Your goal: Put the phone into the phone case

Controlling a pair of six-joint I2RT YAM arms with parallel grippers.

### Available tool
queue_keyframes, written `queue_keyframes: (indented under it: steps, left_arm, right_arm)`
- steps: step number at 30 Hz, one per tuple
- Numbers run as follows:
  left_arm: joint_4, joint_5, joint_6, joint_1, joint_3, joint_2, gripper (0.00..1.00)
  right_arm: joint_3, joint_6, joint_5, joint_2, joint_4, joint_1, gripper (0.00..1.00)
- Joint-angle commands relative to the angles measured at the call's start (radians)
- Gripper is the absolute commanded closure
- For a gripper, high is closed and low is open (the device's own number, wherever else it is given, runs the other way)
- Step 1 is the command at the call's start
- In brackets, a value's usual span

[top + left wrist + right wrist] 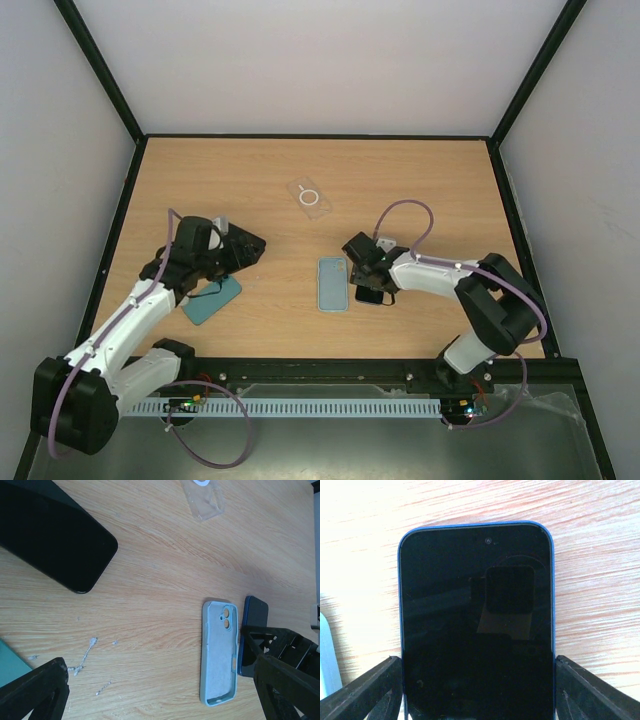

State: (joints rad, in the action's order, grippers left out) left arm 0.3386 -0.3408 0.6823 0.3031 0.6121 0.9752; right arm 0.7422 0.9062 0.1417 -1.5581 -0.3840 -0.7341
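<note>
The phone has a blue rim and a black screen, and lies face up on the wooden table. My right gripper straddles it, one black finger pressed against each long side. Seen from above, the phone sits just right of the light blue phone case, with the right gripper over it. The case lies open side up and empty, its camera holes at the far end. Off to the left my left gripper stands wide open over bare wood, holding nothing.
A clear case with a white ring lies further back at the middle. A teal case or phone lies under the left arm. A second black phone lies near the left gripper. White scuffs mark the wood.
</note>
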Motion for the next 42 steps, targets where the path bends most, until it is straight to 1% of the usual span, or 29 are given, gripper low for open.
queue_keyframes:
  steps: [1,7,17,21,24,30,35,42]
  left_arm:
    - [-0.015,-0.016,0.012,0.005,-0.022,-0.006,0.0]
    - [-0.018,-0.036,0.01,0.007,-0.027,0.0,0.0]
    - [-0.061,-0.085,0.023,0.011,-0.056,0.023,0.02]
    - [-0.079,-0.101,0.036,0.012,-0.067,0.025,0.03]
    - [-0.08,-0.103,0.039,0.013,-0.068,0.023,0.03]
    - [-0.064,-0.093,0.03,0.013,-0.063,0.019,0.03]
    - [-0.059,-0.094,0.033,0.012,-0.064,0.009,0.03]
    - [-0.033,-0.081,0.025,0.012,-0.06,-0.006,0.03]
  right_arm:
    - [-0.033,0.007,-0.018,-0.084,-0.078,-0.002,0.26]
    - [-0.054,-0.024,-0.068,-0.031,-0.022,-0.002,0.31]
    - [-0.071,-0.047,-0.085,0.195,0.026,-0.013,0.37]
    - [-0.074,-0.04,-0.103,0.268,0.08,-0.019,0.38]
    - [-0.072,-0.042,-0.131,0.292,0.13,-0.021,0.38]
    - [-0.091,-0.025,-0.247,0.271,0.31,-0.043,0.38]
    - [-0.061,-0.034,-0.237,0.217,0.38,-0.091,0.38]
    - [-0.063,-0.028,-0.25,0.132,0.459,-0.132,0.38]
